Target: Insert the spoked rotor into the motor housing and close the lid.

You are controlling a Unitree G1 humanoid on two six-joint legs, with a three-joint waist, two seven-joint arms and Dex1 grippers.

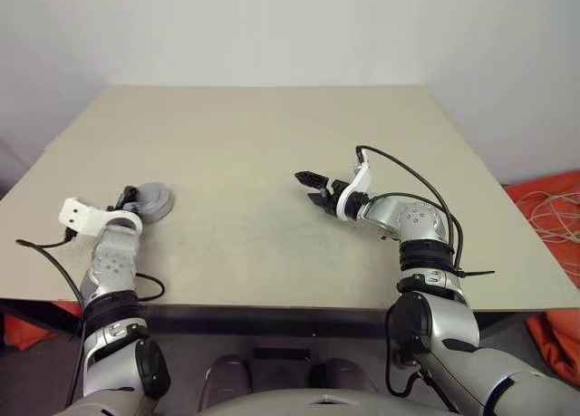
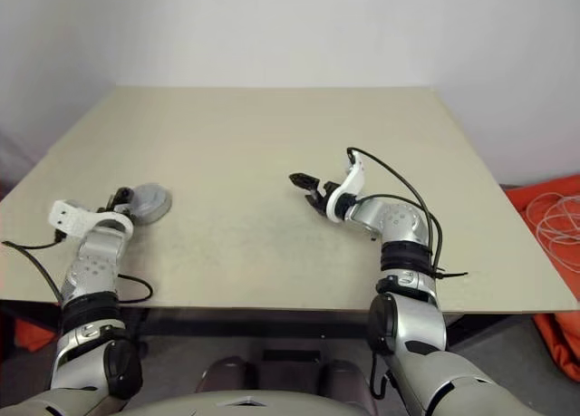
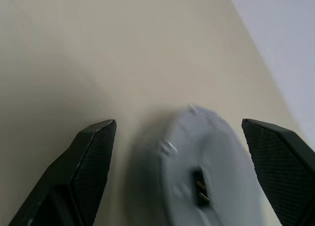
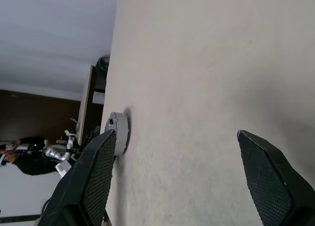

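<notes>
Pale wall behind, a wide beige bench (image 1: 272, 162) in front of it, orange fabric on the floor (image 1: 553, 208) off its right side with a loose coil of light cord on top.

Near the bench's left edge sits a round grey puck with the lid (image 1: 154, 201) on top. From the left wrist camera the lid (image 3: 206, 172) is a flat, pale disc with a small dark slot near its middle. The motor housing underneath reads as one closed unit with it; the seam between them cannot be made out. Rotor is hidden, if inside.

Left claw (image 1: 130, 198) is just beside the puck on the near side, fingers spread wide, one either side of the disc and clear of it, holding nothing.

Right claw (image 1: 313, 188) hangs above the middle of the bench, well apart from the puck, pointing left toward it. Its fingers also stand wide apart, empty.
</notes>
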